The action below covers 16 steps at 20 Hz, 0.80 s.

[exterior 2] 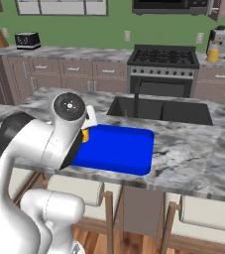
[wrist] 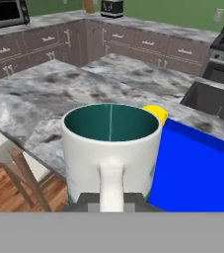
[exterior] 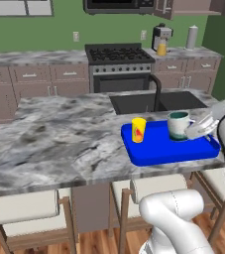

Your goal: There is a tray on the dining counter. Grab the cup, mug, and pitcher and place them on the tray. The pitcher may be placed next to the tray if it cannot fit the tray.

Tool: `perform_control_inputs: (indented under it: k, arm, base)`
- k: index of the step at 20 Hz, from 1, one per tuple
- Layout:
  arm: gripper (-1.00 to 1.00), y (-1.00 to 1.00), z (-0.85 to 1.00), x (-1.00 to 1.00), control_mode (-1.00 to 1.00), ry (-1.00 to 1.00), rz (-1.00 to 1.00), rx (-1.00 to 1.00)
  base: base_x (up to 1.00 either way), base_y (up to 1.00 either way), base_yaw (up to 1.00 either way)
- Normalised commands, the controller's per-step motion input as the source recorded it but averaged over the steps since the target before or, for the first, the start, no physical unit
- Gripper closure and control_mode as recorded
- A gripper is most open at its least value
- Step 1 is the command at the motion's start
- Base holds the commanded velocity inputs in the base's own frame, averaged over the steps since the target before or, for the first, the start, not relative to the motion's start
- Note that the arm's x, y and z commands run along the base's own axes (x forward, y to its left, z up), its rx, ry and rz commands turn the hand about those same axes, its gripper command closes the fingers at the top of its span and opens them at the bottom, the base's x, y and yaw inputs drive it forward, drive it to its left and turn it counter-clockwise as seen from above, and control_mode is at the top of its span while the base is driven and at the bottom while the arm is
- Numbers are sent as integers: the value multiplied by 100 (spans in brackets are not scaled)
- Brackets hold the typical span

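Big picture first: the long marbled island runs across the kitchen with stools tucked under its edge, and on it, just in front of the sink, sits the blue tray. That's the landing zone, and it's filling up.

On the tray's left end stands the yellow cup, upright, red mark facing us. That one looks done. At the tray's right end is the mug, white with its teal inside, and it's right at the tray, over the blue floor, though I can't tell whether its base is touching down or hanging just above. From the hand's own camera the mug is huge and close, handle pointing straight back at us, the cup's yellow rim peeking out behind it and blue tray spreading to one side.

Now the pitcher: it's way back on the far worktop right of the stove, orange contents showing, beside the coffee machine. Well apart from the tray, untouched. So by my count one item placed, one being delivered, one left to fetch, and that will mean a trip across the kitchen.

The hand is closed partway, and it's clamped on the mug's loop handle, fingers either side of it. Not released yet.
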Motion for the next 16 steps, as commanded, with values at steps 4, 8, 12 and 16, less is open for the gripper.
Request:
perform_control_inputs:
  k: [4,8,12,16]
  arm:
    - [100,0,-6,15,-100,0,11,3]
    - [100,0,-19,10,-100,0,9,2]
    - [100,0,-36,15,-100,0,8,1]
    - [100,0,-44,23,-100,0,7,1]
  base:
    - [0,0,0]
    - [0,0,0]
    - [0,0,0]
    - [0,0,0]
